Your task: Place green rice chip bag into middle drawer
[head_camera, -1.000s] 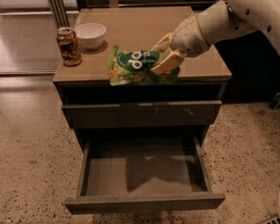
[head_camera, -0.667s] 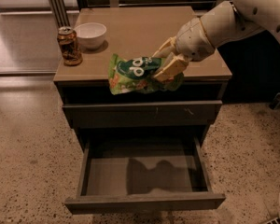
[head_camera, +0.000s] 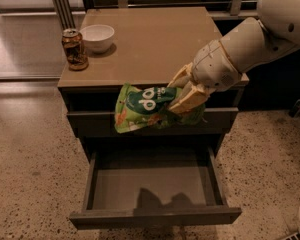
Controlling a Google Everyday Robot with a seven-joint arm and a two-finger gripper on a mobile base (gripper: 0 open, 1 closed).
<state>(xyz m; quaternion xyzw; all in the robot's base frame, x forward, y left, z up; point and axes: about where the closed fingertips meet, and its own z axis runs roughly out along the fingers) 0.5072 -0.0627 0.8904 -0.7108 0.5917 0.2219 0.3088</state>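
Observation:
My gripper (head_camera: 186, 95) is shut on the right end of the green rice chip bag (head_camera: 142, 106), a crinkly bright-green bag with a dark round logo. It holds the bag in the air in front of the cabinet's front edge, above the open drawer (head_camera: 152, 186). The drawer is pulled out, with thin side walls and a smooth grey floor that carries the shadow of the bag and arm. The bag hangs tilted, its left end lower, and touches nothing but the gripper.
A brown drink can (head_camera: 74, 49) and a white bowl (head_camera: 97, 37) stand at the left on the cabinet top (head_camera: 155, 44). A closed drawer front (head_camera: 90, 121) sits above the open drawer. Speckled floor surrounds the cabinet; a railing runs behind it.
The gripper has carried the bag off the cabinet top, forward and down past the front edge, so it now hangs over the open drawer.

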